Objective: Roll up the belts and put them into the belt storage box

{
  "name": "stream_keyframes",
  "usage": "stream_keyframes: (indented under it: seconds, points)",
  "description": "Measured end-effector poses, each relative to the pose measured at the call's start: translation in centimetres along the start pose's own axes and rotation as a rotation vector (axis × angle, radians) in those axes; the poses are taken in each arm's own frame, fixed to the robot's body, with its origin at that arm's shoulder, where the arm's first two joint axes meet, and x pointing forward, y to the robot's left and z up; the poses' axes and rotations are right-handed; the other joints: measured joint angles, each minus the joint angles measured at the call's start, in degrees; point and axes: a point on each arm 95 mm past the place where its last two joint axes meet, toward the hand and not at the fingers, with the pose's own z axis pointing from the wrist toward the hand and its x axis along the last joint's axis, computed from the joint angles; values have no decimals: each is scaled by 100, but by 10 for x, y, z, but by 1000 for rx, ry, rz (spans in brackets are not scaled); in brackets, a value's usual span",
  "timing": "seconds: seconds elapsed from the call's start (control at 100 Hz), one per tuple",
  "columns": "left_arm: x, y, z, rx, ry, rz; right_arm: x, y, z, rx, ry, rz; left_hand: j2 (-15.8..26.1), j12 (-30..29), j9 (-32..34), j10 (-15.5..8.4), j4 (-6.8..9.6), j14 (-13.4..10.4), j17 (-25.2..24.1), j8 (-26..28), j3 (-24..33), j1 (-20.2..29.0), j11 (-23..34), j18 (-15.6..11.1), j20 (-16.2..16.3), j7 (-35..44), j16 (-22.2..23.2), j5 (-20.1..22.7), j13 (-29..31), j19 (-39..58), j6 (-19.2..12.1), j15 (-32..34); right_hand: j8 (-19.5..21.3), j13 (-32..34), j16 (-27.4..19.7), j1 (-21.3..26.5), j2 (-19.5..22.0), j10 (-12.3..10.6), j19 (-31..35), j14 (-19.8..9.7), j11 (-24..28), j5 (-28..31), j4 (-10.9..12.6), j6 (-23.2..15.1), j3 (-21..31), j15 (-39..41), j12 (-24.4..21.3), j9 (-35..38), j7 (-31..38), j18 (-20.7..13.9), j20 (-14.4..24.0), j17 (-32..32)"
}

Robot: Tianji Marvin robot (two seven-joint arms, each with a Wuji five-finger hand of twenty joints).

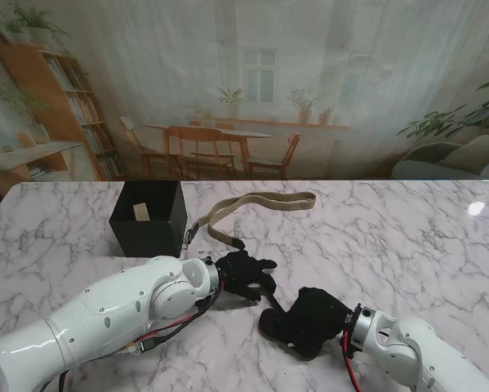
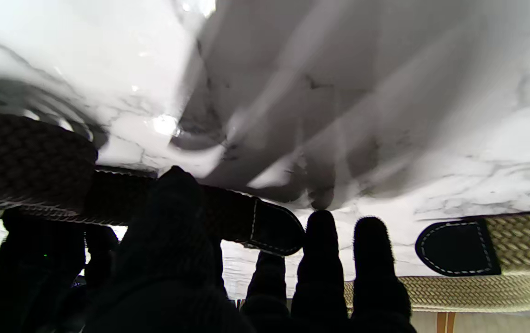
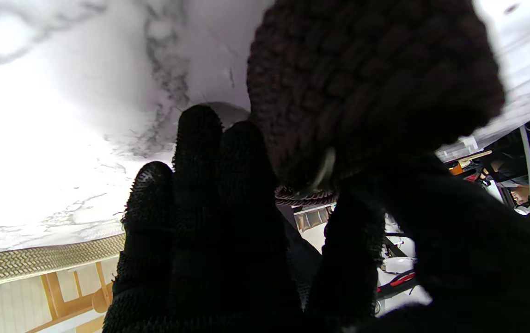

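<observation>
Marble counter (image 1: 407, 237) carries a black box (image 1: 148, 217), open at the top, w/ a small tan thing inside, far left of centre. A tan belt (image 1: 260, 204) lies folded in a loop just right of the box, one dark tip near the left hand (image 1: 242, 275), its buckle end by the box corner. A second, dark belt (image 1: 291, 314) is partly rolled nearer the robot; the right hand (image 1: 313, 320) is wrapped round that roll, thumb on one side & fingers on the other in the right wrist view (image 3: 375, 92). The dark belt's free end (image 2: 265, 226) sticks out just above the counter between the thumb and fingers of the left hand, whose fingers (image 2: 320, 259) rest spread at or on the strap, gripping nothing as far as can be seen. Both hands wear black gloves, close together, mid-counter
</observation>
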Motion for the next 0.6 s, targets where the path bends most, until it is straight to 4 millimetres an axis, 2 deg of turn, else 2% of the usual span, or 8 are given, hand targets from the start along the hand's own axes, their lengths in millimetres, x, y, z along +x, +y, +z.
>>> stream_keyframes:
  seconds: [0.09, 0.2, 0.24, 0.27, 0.32, 0.37, 0.49, 0.6]
  points:
    - [0, 0, 3, 10, -2, 1, 0, 0, -1, -1, -1, -1, -14, 371, 338, 28, 0, 0, 70, 297, 33, 68, 253, -6, 151, 907, 250, 27, 76, 284, -44, 199, -1, -6, -38, 0, 0, -5, 0, -12, -31, 0, 0, 0, 0, -38, 0, -4, 0, 0, 0, -5]
    - [1, -1, 4, 16, -3, -2, 1, -1, -1, -7, -5, -6, -81, 1149, 1434, 60, 0, 0, 262, 429, 38, 138, 854, -8, 369, 1778, 573, 575, 255, 740, -23, 326, -7, -6, -40, 0, 0, -7, 0, -17, -60, 0, 0, -1, -5, -60, 0, -4, 0, 0, 0, -8]
    - [1, -2, 4, 16, -4, -5, 1, -1, -1, -9, -8, -9, -81, 1303, 1610, 56, 0, 0, 381, 426, 44, 138, 883, 2, 468, 1897, 759, 657, 358, 954, 36, 367, -7, -6, -43, 0, 0, -9, 0, -19, -65, 0, 0, -1, -7, -61, 0, -4, 0, 0, 0, -8]
    - [1, -3, 4, 17, -5, -7, 1, -1, -2, -10, -11, -12, -97, 1754, 1851, 56, 0, 0, 520, 413, 52, 212, 886, 12, 547, 1959, 966, 657, 588, 1160, 96, 507, -8, -6, -45, 0, 0, -9, 0, -20, -72, 0, 0, -2, -9, -99, 0, -4, 0, 0, 0, -8]
    - [1, -7, 3, 19, -7, -12, 2, -1, -2, -12, -15, -19, -202, 2702, 2535, 7, 0, 3, 740, 353, 102, 291, 1070, 55, 658, 2033, 1443, 658, 1282, 1469, 203, 1195, -9, -6, -57, 0, 0, -12, 0, -24, -87, 0, 1, -2, -11, -134, -8, -4, 0, 0, 0, -9]
    - [2, -9, 1, 12, -11, -23, 2, -1, -2, -15, -23, -24, -202, 3248, 3161, -84, 0, 13, 984, 314, 115, 351, 1358, 62, 762, 2086, 1754, 724, 1703, 1746, 309, 1644, -10, -6, -109, 0, 0, -12, 0, -24, -89, 0, 1, -2, -12, -146, -18, -4, 0, 0, 1, -9]
    - [4, -4, -6, -4, -18, -39, 1, -1, -3, -29, -49, -56, -318, 3704, 3806, -101, 0, 17, 1379, 278, 197, 425, 1792, 66, 887, 2200, 2174, 729, 2244, 2161, 473, 2291, -22, -6, -167, 0, 0, -12, 0, -25, -91, 0, 1, -2, -45, -294, -18, -9, 0, 0, 1, -9]
    - [5, 0, -10, -25, -21, -59, 1, -1, -3, -31, -62, -73, -356, 3874, 3952, -98, 0, 81, 1549, 204, 257, 425, 2079, 71, 904, 2209, 2302, 807, 2442, 2307, 628, 2481, -64, -6, -230, 2, 2, -12, 0, -26, -101, 0, 1, -8, -91, -321, -18, -21, 0, 0, 1, -9]
